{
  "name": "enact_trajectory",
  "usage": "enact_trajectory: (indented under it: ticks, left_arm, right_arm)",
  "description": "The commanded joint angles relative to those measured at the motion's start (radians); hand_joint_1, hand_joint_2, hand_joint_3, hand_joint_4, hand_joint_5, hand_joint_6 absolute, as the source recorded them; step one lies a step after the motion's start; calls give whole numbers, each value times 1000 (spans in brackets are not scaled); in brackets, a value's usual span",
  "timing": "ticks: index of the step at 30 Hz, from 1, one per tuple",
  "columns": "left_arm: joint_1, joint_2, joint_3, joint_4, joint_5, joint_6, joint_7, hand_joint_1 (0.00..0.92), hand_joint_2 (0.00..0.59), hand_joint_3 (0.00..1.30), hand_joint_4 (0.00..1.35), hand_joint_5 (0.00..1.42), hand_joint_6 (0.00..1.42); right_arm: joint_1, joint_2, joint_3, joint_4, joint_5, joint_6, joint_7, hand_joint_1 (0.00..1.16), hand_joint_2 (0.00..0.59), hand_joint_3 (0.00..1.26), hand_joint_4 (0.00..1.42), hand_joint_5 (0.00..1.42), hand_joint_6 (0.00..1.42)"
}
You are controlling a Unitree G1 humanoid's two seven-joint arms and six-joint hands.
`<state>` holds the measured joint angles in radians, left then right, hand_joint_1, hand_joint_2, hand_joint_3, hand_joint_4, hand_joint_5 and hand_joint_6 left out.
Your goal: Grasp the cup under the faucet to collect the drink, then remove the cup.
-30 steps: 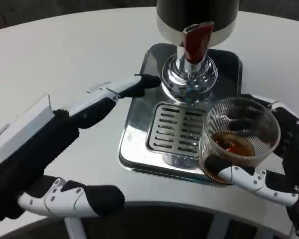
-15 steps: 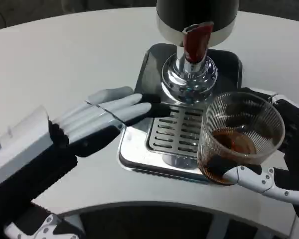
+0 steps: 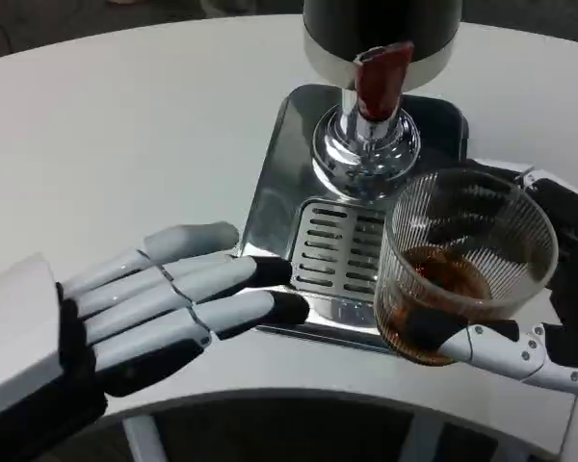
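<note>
White table (image 3: 125,125) spreads under both hands, and the steel tray (image 3: 279,173) with its dispenser (image 3: 380,34) and red-handled faucet (image 3: 378,82) sits between them. Left hand (image 3: 164,308) lies flat with fingers straight, holding nothing, fingertips touching the tray's near left corner. Right hand (image 3: 549,308) grips the ribbed glass cup (image 3: 462,265), part full of brown drink, just right of the faucet above the tray's right edge.

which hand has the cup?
The right hand grips the ribbed glass cup with brown drink inside; the left hand lies flat, fingers extended, holding nothing.
</note>
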<state>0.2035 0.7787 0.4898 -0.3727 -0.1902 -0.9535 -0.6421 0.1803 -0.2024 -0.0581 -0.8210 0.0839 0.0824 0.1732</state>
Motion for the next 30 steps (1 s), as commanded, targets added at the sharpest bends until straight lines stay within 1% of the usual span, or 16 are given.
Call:
enact_trajectory:
  ticks: [1,10,19,22,26,30]
  left_arm:
    - [44,32,13,16,-25,-53,-18,0,60,154,42,118,40]
    - [77,60,18,24,-46,-103,-18,0,60,168,40,111,28]
    - [107,82,24,33,-57,-138,-16,0,64,177,40,107,25]
    - [116,87,29,38,-60,-146,-15,0,65,179,38,107,25]
    - [128,89,35,45,-60,-155,-13,0,65,180,34,107,25]
    - [145,86,46,49,-63,-166,-10,0,64,180,31,107,24]
  right_arm:
    - [6,-7,-9,-55,43,23,14,960,184,577,711,772,663]
    - [11,-6,11,-101,64,74,25,957,184,583,718,772,663]
    - [23,-4,73,-134,69,117,39,955,184,583,724,772,663]
    - [31,-5,107,-140,68,129,45,955,184,583,726,772,663]
    - [35,-8,143,-144,64,140,51,954,185,583,727,772,663]
    - [30,-10,164,-140,57,148,53,952,189,583,727,772,663]
